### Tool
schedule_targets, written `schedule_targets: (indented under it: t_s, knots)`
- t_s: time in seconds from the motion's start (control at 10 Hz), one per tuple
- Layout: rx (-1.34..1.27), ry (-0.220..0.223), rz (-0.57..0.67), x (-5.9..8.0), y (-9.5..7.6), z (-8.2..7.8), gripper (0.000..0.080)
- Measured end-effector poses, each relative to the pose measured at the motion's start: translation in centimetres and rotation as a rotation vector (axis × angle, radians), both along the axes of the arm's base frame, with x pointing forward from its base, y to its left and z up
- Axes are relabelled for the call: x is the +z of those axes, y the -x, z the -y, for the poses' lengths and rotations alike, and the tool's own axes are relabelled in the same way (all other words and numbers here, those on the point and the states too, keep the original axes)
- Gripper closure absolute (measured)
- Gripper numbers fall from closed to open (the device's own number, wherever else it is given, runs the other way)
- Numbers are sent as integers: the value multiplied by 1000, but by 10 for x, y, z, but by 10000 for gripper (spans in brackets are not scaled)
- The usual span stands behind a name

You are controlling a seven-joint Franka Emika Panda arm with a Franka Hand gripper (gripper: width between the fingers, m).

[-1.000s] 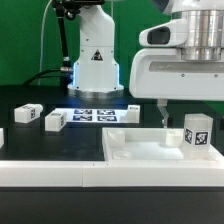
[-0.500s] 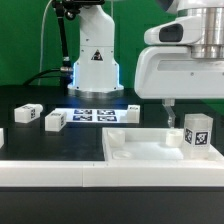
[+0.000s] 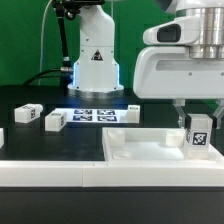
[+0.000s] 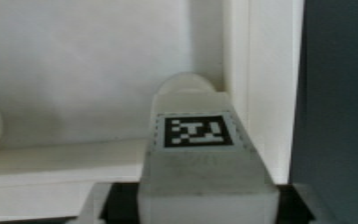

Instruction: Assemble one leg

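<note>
Tabletop work centres on a broad white tray-like piece (image 3: pixel 150 150), smooth, matte, with a raised rim, lying flat on the dark table (image 3: pixel 40 138) so a part can be stood in it. At its three o'clock corner stands the leg (image 3: pixel 198 133), a small squared block with a tag. The gripper (image 3: pixel 198 118) sits over it; jaws appear clamped on the leg, steadying it upright for seating.

The arm's base (image 3: pixel 95 50) is a white, rounded column with a black triangular mark on its front and a ring of blue light at its foot, with black joints and dark cables beside it. The near hand housing (image 3: pixel 180 70) is a wide, glossy white-grey block with rounded corners, under a grey cylindrical wrist with a dark band.
</note>
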State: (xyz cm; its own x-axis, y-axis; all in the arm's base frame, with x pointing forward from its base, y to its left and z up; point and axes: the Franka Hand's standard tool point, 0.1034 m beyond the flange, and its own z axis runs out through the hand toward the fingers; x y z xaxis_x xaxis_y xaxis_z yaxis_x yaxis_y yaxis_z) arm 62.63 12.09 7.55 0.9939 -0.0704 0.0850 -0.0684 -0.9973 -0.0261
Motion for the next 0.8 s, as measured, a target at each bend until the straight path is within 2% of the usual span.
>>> schedule_targets:
  t_s: [0.1,0.5,0.8]
  knots:
    - [-28,-4,0,0,0,1,508]
    - [-422,-26,7,0,2,12,508]
    - [-566,-15,21,0,5,23,500]
